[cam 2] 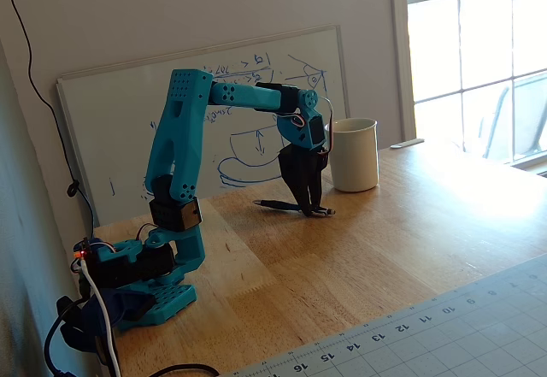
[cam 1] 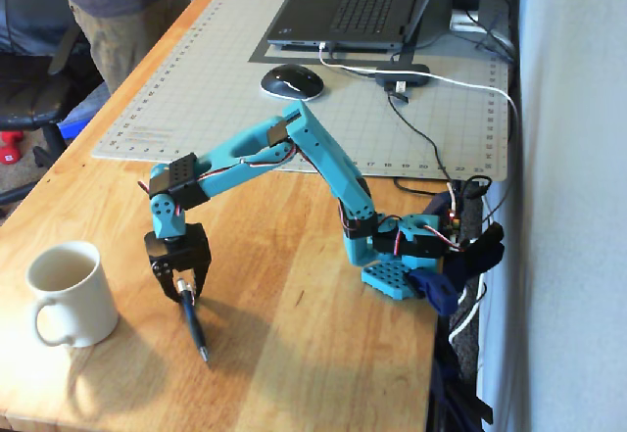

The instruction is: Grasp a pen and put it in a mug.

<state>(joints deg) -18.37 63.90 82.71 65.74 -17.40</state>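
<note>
On wooden table, slim dark pen [cam 1: 194,323], silver tip, gripper [cam 1: 180,293] astride

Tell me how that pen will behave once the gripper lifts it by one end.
The pen looks slim, rigid and light, so it probably won't sag. The gripper straddles its silver end, so the long free end may swing or pivot. Its smooth round barrel could slip, or roll on the table if dropped.

We see bright daylight from the window [cam 2: 479,61], glare on the table [cam 2: 444,197], and soft shadows.
</note>
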